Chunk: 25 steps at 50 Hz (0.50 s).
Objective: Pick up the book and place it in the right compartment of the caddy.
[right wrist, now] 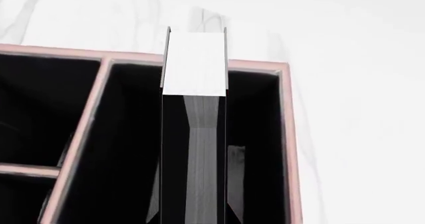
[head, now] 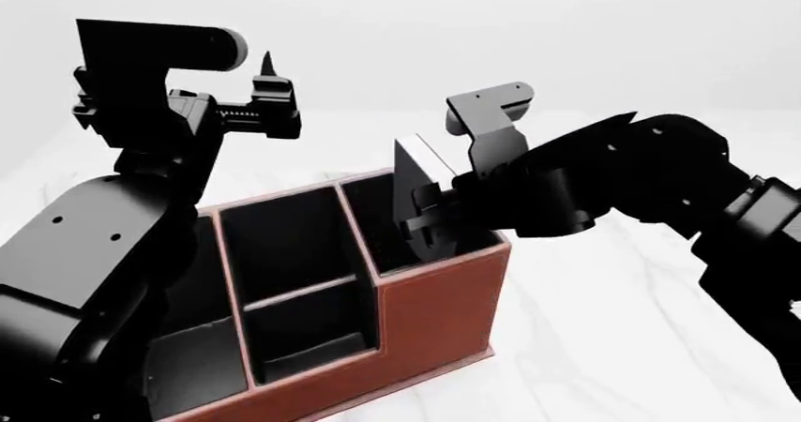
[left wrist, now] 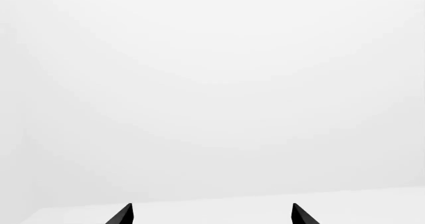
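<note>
The book [head: 408, 186], thin and black with white page edges, hangs tilted over the right compartment [head: 370, 227] of the red-brown caddy [head: 438, 300]. My right gripper [head: 422, 223] is shut on the book's covers from both sides. In the right wrist view the book [right wrist: 194, 64] runs edge-on between the fingers of that right gripper [right wrist: 194, 206], above the compartment's black lining [right wrist: 256, 124] and past the caddy's far wall [right wrist: 289, 134]. My left gripper [left wrist: 212, 215] is raised high and open, facing only white; in the head view the left gripper [head: 268, 70] stands well above the caddy's left side.
The caddy stands on a white marbled table [head: 601, 338]. Its middle cells [head: 281, 244] lie left of the book, behind a thin divider [right wrist: 86, 129]. My bulky left arm [head: 100, 244] covers the caddy's left end. The right arm [head: 626, 178] reaches in from the right.
</note>
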{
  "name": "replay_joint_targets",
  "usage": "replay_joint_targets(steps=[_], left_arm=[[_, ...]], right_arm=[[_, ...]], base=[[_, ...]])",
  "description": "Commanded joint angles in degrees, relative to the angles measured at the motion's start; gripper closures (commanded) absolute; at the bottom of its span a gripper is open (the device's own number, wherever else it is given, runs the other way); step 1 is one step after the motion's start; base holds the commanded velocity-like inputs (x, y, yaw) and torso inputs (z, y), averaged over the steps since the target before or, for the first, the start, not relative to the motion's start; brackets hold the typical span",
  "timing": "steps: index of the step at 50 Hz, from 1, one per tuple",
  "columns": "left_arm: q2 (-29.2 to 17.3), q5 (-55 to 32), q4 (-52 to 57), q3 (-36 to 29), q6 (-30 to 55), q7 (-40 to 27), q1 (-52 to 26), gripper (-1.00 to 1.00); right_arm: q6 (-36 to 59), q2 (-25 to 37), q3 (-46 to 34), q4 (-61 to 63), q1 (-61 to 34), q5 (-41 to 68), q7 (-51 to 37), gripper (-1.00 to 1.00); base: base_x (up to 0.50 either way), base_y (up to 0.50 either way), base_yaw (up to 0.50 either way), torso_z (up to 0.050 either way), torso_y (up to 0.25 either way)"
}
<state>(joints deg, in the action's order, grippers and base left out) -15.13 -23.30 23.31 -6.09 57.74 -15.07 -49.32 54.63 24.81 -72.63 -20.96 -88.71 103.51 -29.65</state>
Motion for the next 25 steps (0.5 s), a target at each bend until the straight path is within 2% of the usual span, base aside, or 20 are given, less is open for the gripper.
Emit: replay_joint_targets(steps=[1, 16, 17, 25], left_arm=[[-0.2, -0.1, -0.2, -0.3, -0.4, -0.1, 0.2, -1.0], [-0.3, -0.4, -0.3, -0.3, -0.5, -0.4, 0.1, -1.0], [-0.3, -0.5, -0.3, -0.3, -0.5, -0.4, 0.1, -1.0], [-0.5, -0.7, -0.1, -0.4, -0.3, -0.6, -0.1, -1.0]], right_arm=[[-0.4, -0.3, 1.1, -0.7, -0.2, -3.0, 1.2, 1.0], [-0.6, -0.1, 1.1, -0.2, -0.1, -3.4, 2.2, 1.0], [-0.8, -0.1, 1.2, -0.2, -0.2, -3.5, 2.2, -1.0], [-0.6, 0.2, 1.5, 0.5, -0.9, -3.3, 2.0, -1.0]], base=[[0.0, 0.0, 0.0, 0.0, 0.0], [0.0, 0.0, 0.0, 0.0, 0.001], [0.0, 0.0, 0.0, 0.0, 0.0], [0.0, 0.0, 0.0, 0.0, 0.0]])
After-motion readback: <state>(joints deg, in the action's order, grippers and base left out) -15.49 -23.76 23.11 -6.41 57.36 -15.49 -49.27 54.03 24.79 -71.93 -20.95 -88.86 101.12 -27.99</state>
